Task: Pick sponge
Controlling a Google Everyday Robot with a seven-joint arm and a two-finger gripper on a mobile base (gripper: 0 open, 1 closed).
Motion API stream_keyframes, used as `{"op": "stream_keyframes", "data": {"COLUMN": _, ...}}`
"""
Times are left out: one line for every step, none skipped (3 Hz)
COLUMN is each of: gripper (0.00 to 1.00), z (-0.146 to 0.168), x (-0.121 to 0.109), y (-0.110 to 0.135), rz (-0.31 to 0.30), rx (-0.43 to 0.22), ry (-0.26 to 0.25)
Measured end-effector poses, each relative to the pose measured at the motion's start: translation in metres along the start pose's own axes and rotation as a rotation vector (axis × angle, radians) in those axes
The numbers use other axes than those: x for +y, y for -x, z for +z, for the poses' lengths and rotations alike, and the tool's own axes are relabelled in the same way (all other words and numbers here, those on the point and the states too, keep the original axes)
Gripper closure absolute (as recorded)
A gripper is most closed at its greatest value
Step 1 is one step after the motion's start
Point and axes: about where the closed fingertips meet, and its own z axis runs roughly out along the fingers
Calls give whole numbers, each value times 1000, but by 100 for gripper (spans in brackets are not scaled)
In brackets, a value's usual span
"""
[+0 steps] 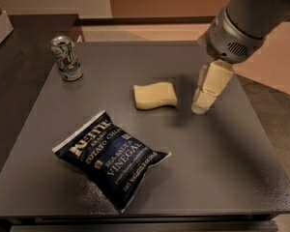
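The sponge (155,95) is a pale yellow foam block with wavy edges, lying flat near the middle of the dark grey table (222,153). My gripper (203,106), with cream blocky fingers pointing down, hangs above the table just to the right of the sponge, a short gap away and not touching it. The grey arm comes in from the upper right.
A dark blue chip bag (111,156) lies in front of the sponge, towards the left. A green and white can (66,58) stands at the table's back left. A darker counter (14,76) adjoins on the left.
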Motion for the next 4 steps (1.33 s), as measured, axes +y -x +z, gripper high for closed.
{"op": "stream_keyframes", "data": {"gripper": 0, "z": 29, "x": -5, "y": 17, "rz": -28, "rx": -29, "ry": 18}}
{"op": "stream_keyframes", "data": {"gripper": 0, "z": 52, "x": -13, "y": 30, "rz": -48, "rx": -48, "ry": 41}}
{"op": "stream_keyframes", "data": {"gripper": 0, "z": 75, "x": -13, "y": 40, "rz": -76, "rx": -53, "ry": 80}}
{"op": "stream_keyframes", "data": {"gripper": 0, "z": 95, "x": -12, "y": 45, "rz": -98, "rx": -42, "ry": 117}}
